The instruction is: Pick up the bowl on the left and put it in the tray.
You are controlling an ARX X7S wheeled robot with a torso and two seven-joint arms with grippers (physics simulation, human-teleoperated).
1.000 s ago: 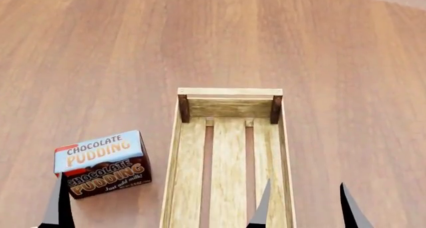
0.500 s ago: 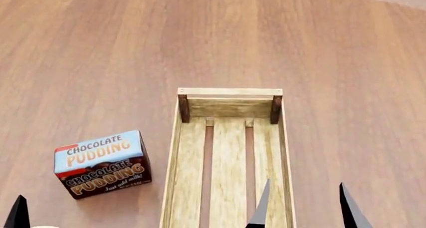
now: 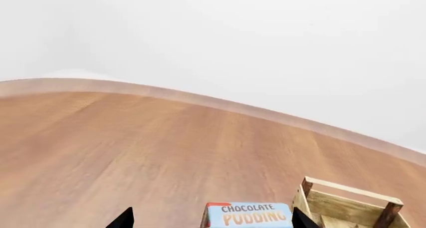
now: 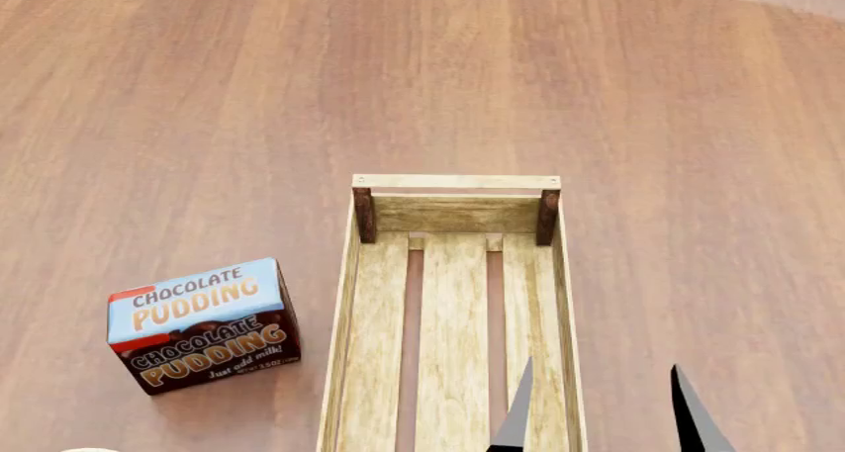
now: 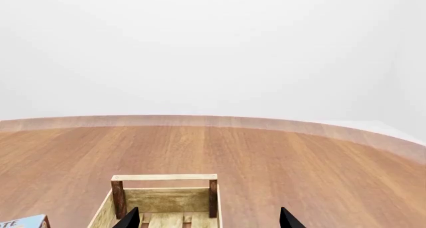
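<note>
Far left, near edge of the head view: a thin pale sliver (image 4: pixel 87 450) at the bottom border — possibly the rim of the bowl, but too little shows for me to say. Otherwise the bowl is out of sight in all three views, so I judge it sits left of and nearer than the framed area.

Left gripper (image 3: pixel 209 219): absent from the head view; its wrist camera catches only two dark fingertips at the frame edge, well apart — jaws spread, nothing between them.

Next over, the pudding box (image 4: pixel 202 324), lying on the table (image 4: pixel 198 106) just beside the tray's left wall without touching it. Lettering reads "CHOCOLATE PUDDING" on the pale blue top and again on the brown front; a small line under it looks like "Just add milk!" (tiny, not certain).

Centre: the tray (image 4: pixel 364 304), slatted, holding nothing.

Right gripper (image 4: pixel 599 422): tips parted, hovering over the tray's near right side, carrying nothing.

Step in hand, as I judge it: locating and reaching for the bowl — no grasp yet. Next move calls for bringing the left arm toward the near left and getting the bowl into view, keeping clear of the box.
</note>
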